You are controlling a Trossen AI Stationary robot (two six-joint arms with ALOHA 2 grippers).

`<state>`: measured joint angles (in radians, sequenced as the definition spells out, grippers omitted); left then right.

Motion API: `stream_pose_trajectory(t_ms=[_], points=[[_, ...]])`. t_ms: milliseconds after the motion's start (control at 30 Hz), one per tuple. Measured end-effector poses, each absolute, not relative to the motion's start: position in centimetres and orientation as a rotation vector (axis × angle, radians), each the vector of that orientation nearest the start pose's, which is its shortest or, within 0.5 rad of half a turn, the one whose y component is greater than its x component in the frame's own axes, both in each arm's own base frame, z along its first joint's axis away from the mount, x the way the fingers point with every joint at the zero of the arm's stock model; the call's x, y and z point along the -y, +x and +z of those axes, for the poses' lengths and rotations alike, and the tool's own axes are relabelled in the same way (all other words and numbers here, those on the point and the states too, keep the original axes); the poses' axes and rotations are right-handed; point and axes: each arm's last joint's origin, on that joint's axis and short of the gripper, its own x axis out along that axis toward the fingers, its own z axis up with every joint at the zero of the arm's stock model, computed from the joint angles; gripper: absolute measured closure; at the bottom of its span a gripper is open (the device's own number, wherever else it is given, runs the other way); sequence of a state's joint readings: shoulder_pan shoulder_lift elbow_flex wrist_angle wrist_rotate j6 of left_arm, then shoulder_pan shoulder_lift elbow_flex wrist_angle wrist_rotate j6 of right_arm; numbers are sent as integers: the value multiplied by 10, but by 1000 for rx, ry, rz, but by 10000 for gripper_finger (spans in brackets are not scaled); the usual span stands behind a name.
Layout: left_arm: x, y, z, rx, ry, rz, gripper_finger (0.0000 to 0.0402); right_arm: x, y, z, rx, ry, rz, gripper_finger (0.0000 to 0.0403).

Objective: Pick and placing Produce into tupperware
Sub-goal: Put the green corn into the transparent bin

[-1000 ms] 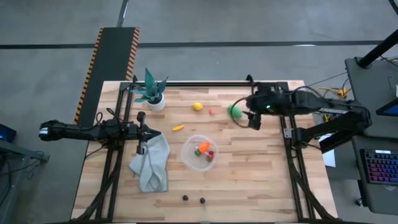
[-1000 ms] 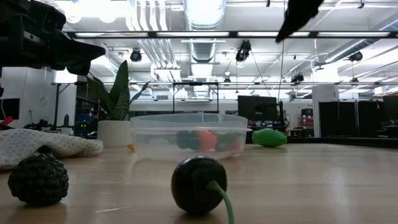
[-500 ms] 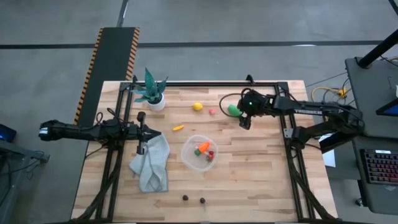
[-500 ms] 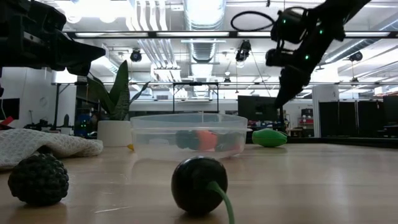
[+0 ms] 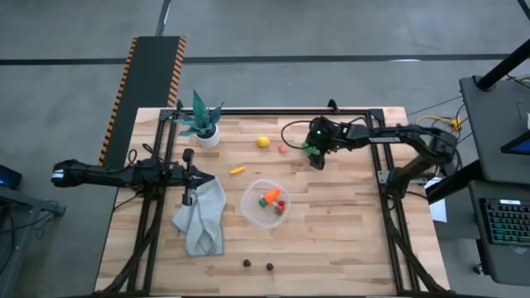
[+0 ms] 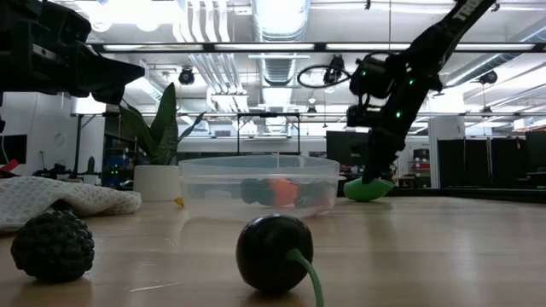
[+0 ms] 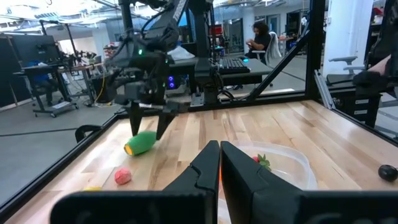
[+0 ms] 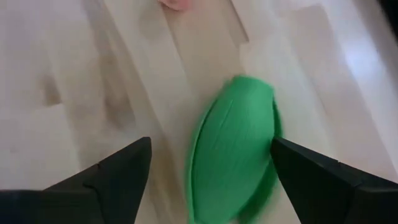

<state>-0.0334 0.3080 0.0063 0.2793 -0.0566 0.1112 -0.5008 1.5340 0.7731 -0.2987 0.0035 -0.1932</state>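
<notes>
The right gripper [image 5: 315, 155] hangs directly over the green oval [image 5: 310, 146], fingers spread wide and nothing held; in the right wrist view the oval [image 8: 233, 149] lies between the two fingers [image 8: 118, 177] without touching either. It rests on the table [image 5: 348, 240], well apart from the tupperware [image 5: 266, 204], on its far right side.

Risks, as judged:
- The oval is smooth and rounded. A closure off its middle may squeeze it out sideways and set it rolling.
- A descent that is too shallow would catch only its crown, and the hold could slip on lifting.
- The small red piece [image 5: 281, 149] lies near the oval, on the tupperware's far side; a displaced oval could knock it.

The tupperware already holds orange and red pieces. The yellow lemon [image 5: 262, 141] sits beyond it, two dark pieces [image 5: 247, 263] on its near side. The left gripper [image 5: 188, 199] waits closed and empty, left of the tupperware, over the cloth [image 5: 203, 217].
</notes>
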Motion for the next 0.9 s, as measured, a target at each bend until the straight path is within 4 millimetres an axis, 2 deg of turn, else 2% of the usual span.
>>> stream_pose_trajectory(t_ms=[267, 533, 667, 900], points=[[2, 117, 165, -34, 112, 21, 402, 150, 244, 134, -1152, 144, -378, 79], [2, 118, 164, -44, 113, 21, 402, 153, 247, 130, -1133, 125, -351, 106], [2, 118, 164, -42, 113, 21, 402, 153, 248, 130, -1129, 132, -343, 134], [2, 118, 164, -47, 113, 21, 402, 152, 247, 134, -1121, 111, -340, 220]])
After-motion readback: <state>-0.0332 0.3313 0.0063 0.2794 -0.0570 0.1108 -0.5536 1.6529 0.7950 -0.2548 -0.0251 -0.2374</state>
